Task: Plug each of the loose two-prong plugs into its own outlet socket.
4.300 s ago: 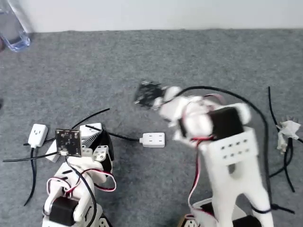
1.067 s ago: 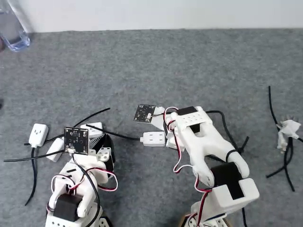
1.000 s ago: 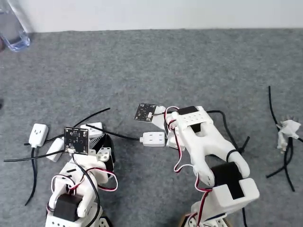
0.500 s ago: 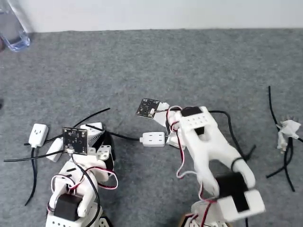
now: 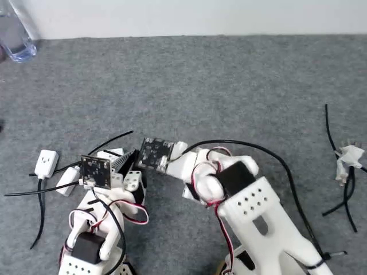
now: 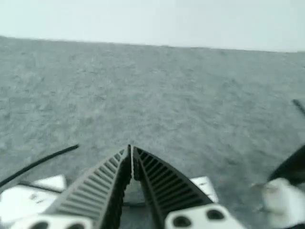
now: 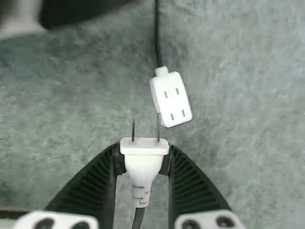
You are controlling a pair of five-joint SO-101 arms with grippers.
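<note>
With the right end effector clamped on the two-prong plug, its prongs just short of the outlet socket lying skewed, slots up, midway between the worktop's side edges, I'd rotate to match one slot pair before pressing.

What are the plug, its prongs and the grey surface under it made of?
The plug looks like smooth white moulded plastic, slightly glossy. Its prongs are thin, dark and flat, likely metal. The surface seems felt or short carpet: grey, fuzzy, speckled.
</note>
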